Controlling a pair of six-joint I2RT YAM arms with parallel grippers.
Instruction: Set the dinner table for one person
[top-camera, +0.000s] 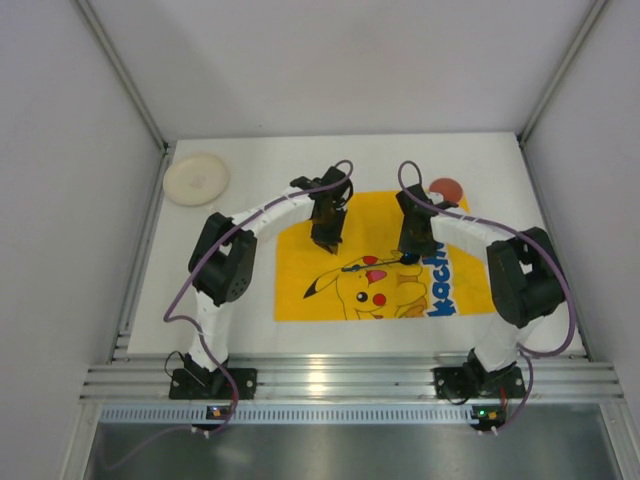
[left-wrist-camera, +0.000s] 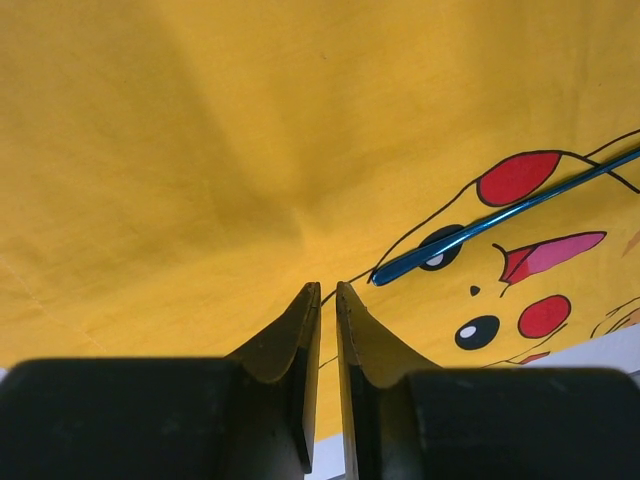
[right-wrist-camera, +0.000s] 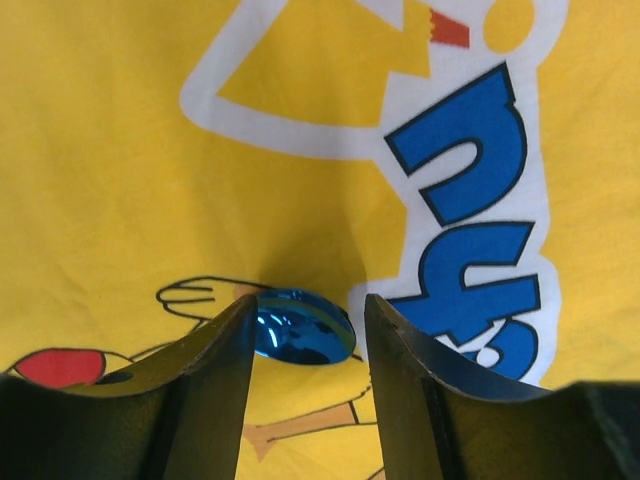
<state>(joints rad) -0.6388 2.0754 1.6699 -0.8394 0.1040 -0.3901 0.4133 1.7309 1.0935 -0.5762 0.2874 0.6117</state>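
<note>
Right gripper (right-wrist-camera: 307, 300), jaws half-open, is straddling the spoon (right-wrist-camera: 300, 330) bowl; centre it before closing. Left gripper (left-wrist-camera: 327, 288) is hovering nearly shut, empty.

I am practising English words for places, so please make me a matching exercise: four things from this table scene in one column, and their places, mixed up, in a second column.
Things
1. round cream plate
2. shiny blue metal spoon
3. small red round dish
4. yellow cartoon-printed cloth mat

Places
A. middle of the white table
B. far right, behind the right arm
C. far left corner of the table
D. on the mat, inside the open right gripper

Pairs: 1-C, 2-D, 3-B, 4-A.
</note>
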